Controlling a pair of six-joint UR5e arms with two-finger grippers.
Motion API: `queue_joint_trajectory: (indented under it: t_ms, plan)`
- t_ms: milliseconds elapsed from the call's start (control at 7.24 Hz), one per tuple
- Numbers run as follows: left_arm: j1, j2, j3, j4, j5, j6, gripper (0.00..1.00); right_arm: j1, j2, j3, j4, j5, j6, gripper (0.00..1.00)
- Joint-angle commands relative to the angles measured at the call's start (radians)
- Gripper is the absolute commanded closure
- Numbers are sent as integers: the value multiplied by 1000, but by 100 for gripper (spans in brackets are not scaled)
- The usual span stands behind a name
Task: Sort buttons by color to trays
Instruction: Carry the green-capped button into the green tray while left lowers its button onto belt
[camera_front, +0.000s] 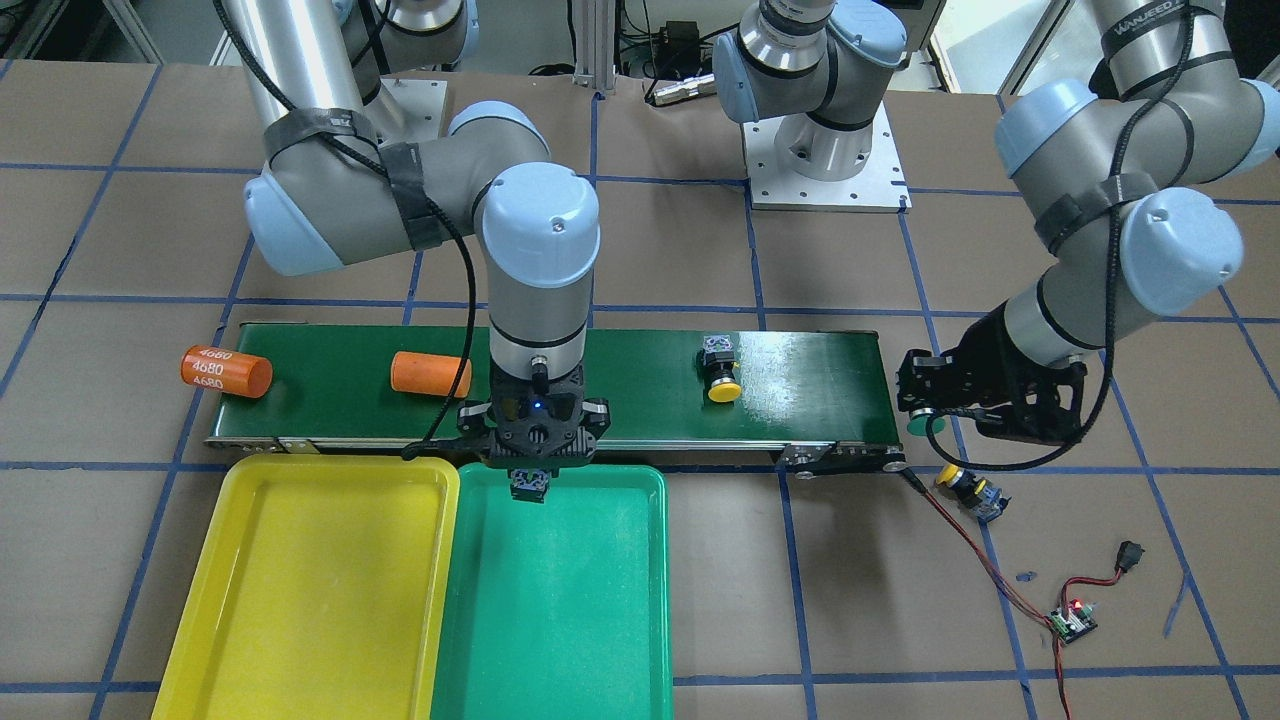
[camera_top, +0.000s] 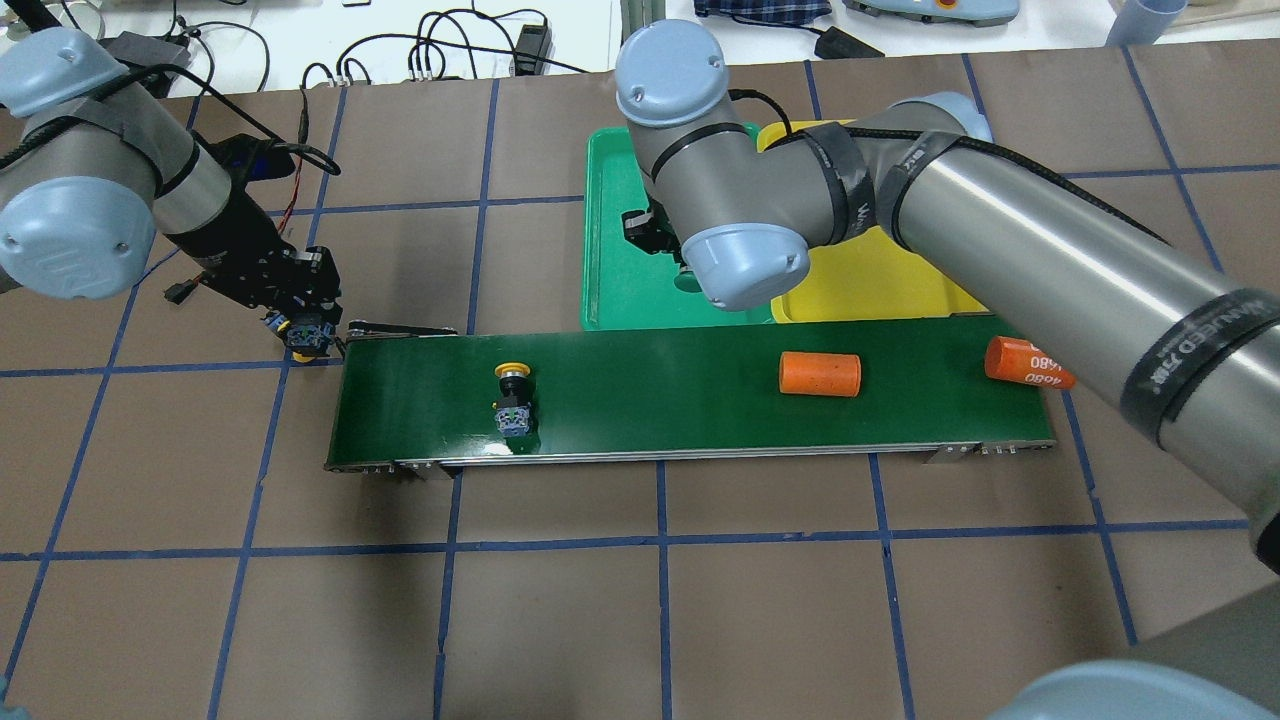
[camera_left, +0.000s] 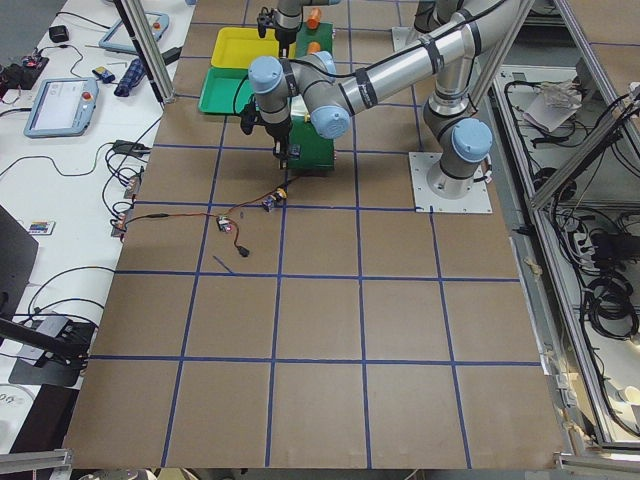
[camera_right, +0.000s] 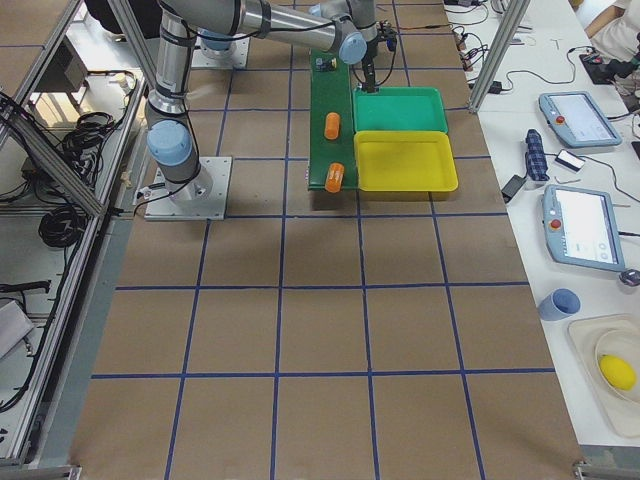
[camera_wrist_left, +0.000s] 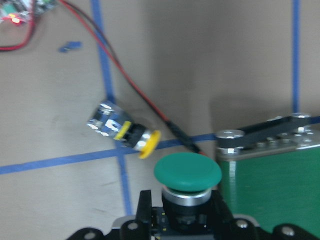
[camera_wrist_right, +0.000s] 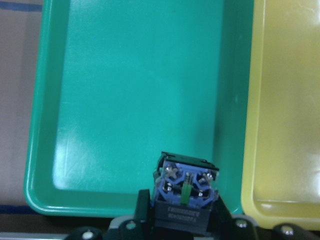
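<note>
The yellow tray (camera_front: 300, 600) and the green tray (camera_front: 560, 620) lie nearest the operators' edge of the tabletop. They sit side by side with their long walls touching, along the near edge of the conveyor belt (camera_front: 620, 390).

The only button over either tray is the block-up button (camera_wrist_right: 185, 185). The right gripper (camera_front: 530, 478) pinches its black body over the green tray's belt-side corner next to the yellow tray. The blue-grey contact block faces the wrist camera and the cap is hidden. The button hangs clear of the tray floor.

Off the belt's end on the robot's left, the left gripper (camera_wrist_left: 182, 215) clamps the green-capped button (camera_wrist_left: 187, 171) by its body. Just beside it, the tabletop yellow button (camera_front: 968, 490) lies on its side near a red-and-black cable (camera_front: 960, 530).

The belt yellow button (camera_front: 720, 375) lies on the belt, with the orange cylinders (camera_front: 430, 373) toward the other end.

The right arm (camera_front: 400, 190) crosses the belt with its wrist vertical and its gripper pointing straight down. The left arm (camera_front: 1120, 230) slants down toward the belt end.
</note>
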Motion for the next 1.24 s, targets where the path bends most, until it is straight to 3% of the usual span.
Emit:
queue_joint_trajectory:
  t_ms: [0, 138, 276, 414, 552, 691, 1105]
  plan:
    - [-28, 3, -65, 10, -10, -24, 97, -55, 12, -30, 0, 2, -87, 94]
    - [-29, 1, -81, 25, -10, -25, 86, -71, 12, -25, 3, 0, -88, 31]
    - [-29, -5, -101, 29, -8, -24, 81, -79, 12, -16, 0, 2, -88, 0]
    - [-29, -14, -118, 61, -8, -25, 70, -79, 12, -16, 0, 3, -88, 0]
    - [-31, -23, -122, 69, -11, -27, 6, -76, 2, -16, 0, 2, -88, 0]
    - [-31, -13, -133, 68, -10, -31, 0, -73, -5, -16, 1, 2, -88, 0]
    - [-29, 9, -72, 66, 4, -65, 0, -67, -18, -16, 7, 2, -88, 0]
